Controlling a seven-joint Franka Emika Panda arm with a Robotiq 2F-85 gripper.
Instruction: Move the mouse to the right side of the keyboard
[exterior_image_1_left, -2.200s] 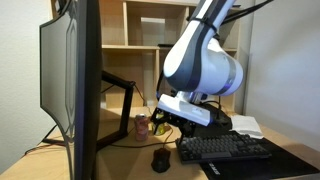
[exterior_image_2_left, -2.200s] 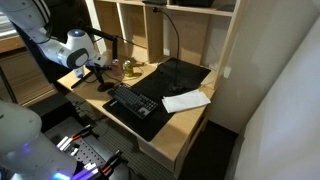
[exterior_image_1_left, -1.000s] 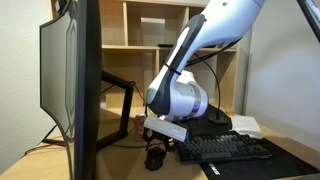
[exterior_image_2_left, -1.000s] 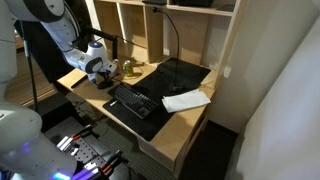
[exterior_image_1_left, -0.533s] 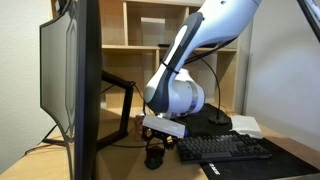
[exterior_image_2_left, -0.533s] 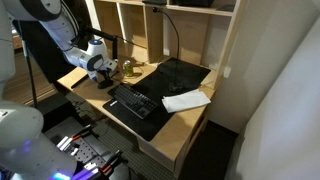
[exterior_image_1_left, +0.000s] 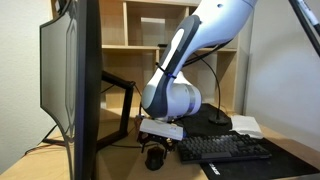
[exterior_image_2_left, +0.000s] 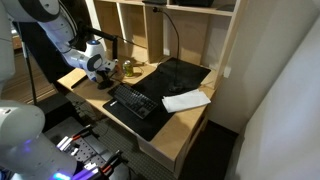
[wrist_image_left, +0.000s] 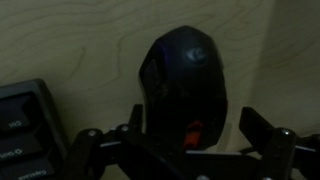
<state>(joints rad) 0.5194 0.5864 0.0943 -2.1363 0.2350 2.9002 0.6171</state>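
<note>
Pale wood desktop (wrist_image_left: 80, 40) lies bare beyond the mouse (wrist_image_left: 185, 85), a smooth black domed shell just beside the keyboard (wrist_image_left: 25, 125) end. Your gripper (wrist_image_left: 180, 150) straddles it, fingers (wrist_image_left: 85, 148) spread wide and seemingly not touching in this dim wrist view. Since half a second ago, your arm (exterior_image_1_left: 175, 95) has sunk only slightly.
</note>
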